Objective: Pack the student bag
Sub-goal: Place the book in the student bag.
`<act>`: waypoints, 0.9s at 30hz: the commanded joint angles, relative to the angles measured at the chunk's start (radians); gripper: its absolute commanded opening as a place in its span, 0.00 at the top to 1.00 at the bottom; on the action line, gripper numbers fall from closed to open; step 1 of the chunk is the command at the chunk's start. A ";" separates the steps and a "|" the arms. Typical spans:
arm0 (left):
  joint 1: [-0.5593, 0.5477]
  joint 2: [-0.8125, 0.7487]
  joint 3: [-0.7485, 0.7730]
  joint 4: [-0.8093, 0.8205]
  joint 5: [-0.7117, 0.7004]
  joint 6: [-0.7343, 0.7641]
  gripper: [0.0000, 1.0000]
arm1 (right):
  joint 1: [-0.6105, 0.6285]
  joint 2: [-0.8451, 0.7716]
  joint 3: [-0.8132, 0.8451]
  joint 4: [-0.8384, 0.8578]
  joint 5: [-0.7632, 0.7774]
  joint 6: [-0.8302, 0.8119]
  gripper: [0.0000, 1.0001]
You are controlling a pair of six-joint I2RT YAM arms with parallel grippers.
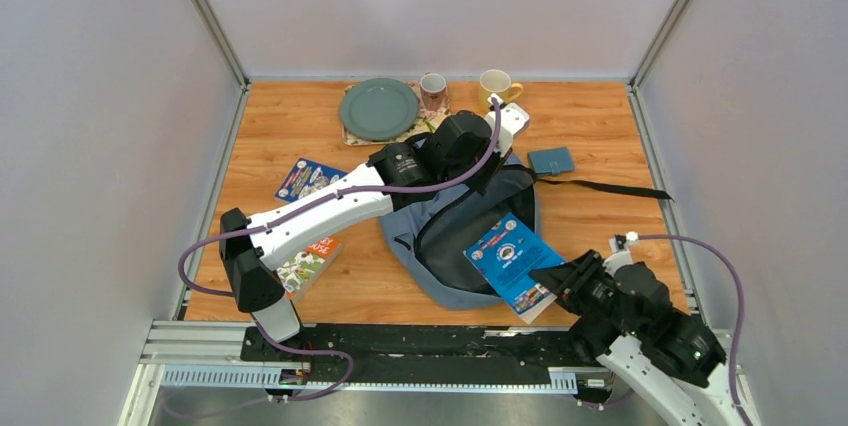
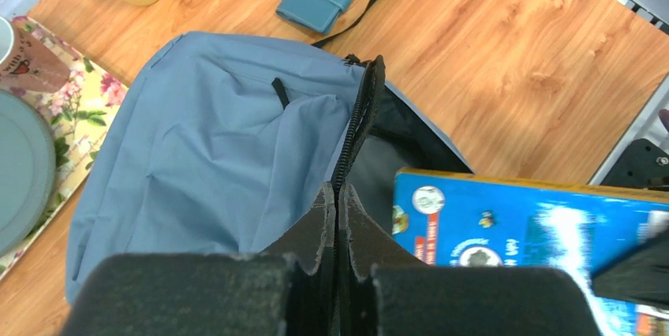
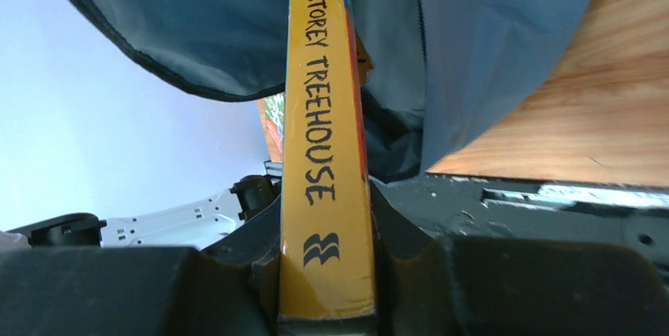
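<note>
Right tool (image 1: 555,278) clamps blue book (image 1: 510,258) at spine, aimed into student bag (image 2: 213,147). Left tool (image 2: 338,202) pinched on zipper edge (image 2: 359,115), propping mouth open for entry.

the yellow spine of the book (image 3: 323,154) reads "130-storey treehouse" in black letters.

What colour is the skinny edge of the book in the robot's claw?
The blue-covered book's spine is orange-yellow with black lettering, clearest in the right wrist view.
</note>
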 commanded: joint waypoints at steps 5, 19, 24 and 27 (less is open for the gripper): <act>-0.016 -0.041 0.057 0.052 0.036 0.009 1.00 | 0.004 0.141 -0.176 0.602 -0.013 0.136 1.00; -0.027 -0.075 0.089 0.066 0.100 0.052 1.00 | 0.001 0.449 -0.343 1.144 0.088 0.233 1.00; -0.027 -0.061 0.088 0.065 0.194 0.046 1.00 | -0.001 0.568 -0.392 1.419 0.119 0.230 1.00; -0.027 -0.053 0.089 0.072 0.242 0.044 1.00 | -0.001 0.647 -0.389 1.534 0.149 0.187 1.00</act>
